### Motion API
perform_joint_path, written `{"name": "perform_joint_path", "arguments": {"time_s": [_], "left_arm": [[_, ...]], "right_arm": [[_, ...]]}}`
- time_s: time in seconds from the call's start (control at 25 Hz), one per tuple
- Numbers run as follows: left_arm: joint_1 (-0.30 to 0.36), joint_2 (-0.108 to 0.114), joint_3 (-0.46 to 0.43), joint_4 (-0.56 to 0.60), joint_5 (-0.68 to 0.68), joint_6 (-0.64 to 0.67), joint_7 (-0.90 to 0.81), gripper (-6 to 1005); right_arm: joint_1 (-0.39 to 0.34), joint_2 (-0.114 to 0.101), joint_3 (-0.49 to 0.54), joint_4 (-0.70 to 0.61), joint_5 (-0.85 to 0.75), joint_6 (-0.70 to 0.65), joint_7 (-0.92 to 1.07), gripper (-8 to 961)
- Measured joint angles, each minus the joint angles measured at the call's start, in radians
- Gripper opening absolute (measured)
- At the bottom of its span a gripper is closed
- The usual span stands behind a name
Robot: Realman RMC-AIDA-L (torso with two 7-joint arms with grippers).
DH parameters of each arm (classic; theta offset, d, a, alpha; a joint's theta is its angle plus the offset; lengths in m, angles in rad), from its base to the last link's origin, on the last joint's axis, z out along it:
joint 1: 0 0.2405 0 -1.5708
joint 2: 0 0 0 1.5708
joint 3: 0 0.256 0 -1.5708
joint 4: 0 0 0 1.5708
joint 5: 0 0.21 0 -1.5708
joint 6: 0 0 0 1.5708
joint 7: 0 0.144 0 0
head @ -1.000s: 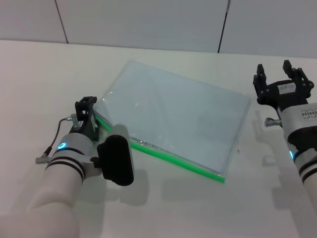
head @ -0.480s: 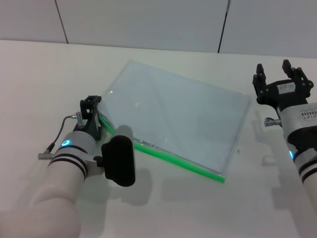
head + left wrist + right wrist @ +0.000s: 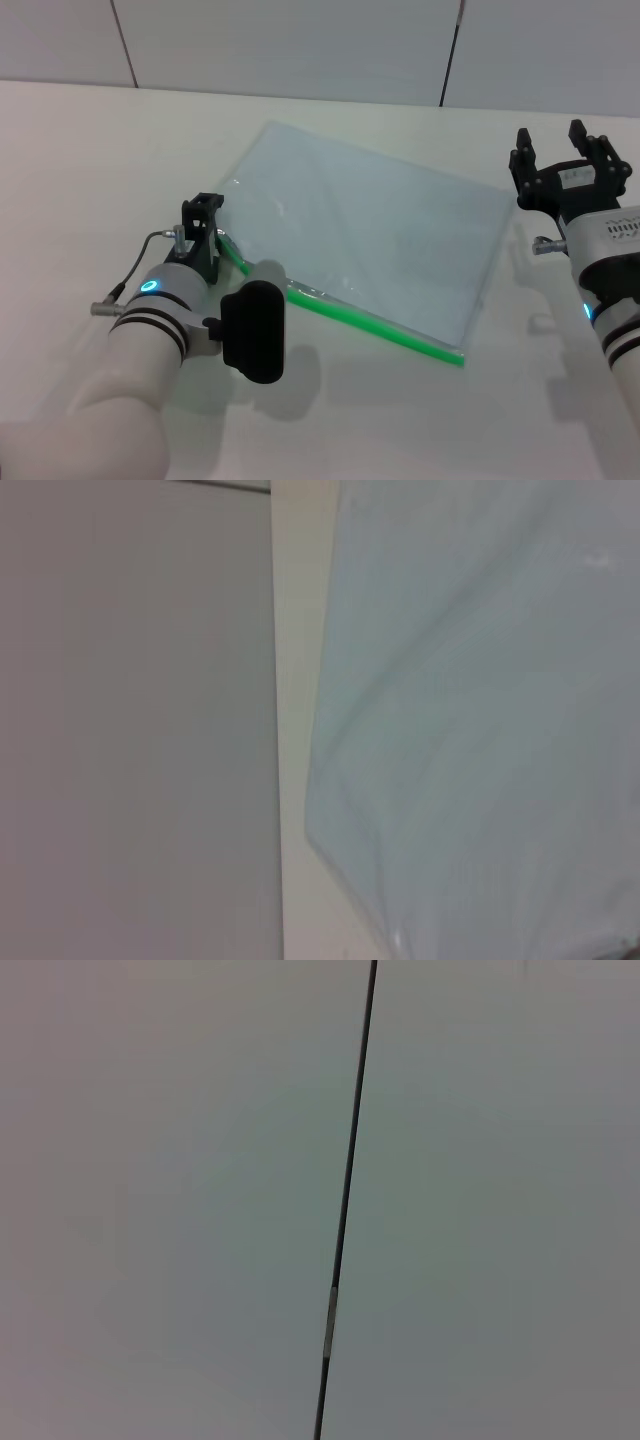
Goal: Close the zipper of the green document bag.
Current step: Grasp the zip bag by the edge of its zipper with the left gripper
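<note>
The green document bag (image 3: 370, 235) lies flat and slanted on the white table (image 3: 90, 160). Its pale translucent sheet also fills much of the left wrist view (image 3: 480, 730). The zipper (image 3: 370, 322) is the bright green strip along the bag's near long edge. My left gripper (image 3: 205, 225) sits at the zipper's left end, fingers part open there on the slider, which they hide. My right gripper (image 3: 562, 150) hovers open beside the bag's right short edge, apart from it and holding nothing.
A grey panelled wall (image 3: 300, 45) runs behind the table, with a dark seam (image 3: 345, 1200) that is all the right wrist view shows. Bare table surface lies in front of the bag and to its left.
My left gripper has slid to the right along the green edge. The bag has shifted a little to the right with it. The right arm has not moved.
</note>
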Motion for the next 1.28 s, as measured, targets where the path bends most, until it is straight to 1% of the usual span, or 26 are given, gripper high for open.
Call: {"name": "perform_joint_path", "arguments": {"time_s": [1.28], "left_arm": [[0.008,-0.002,0.000,0.005,0.030,0.009,0.072,393]], "right_arm": [[0.002,0.000,0.000,0.000,-0.001,-0.008,-0.002,576]]}}
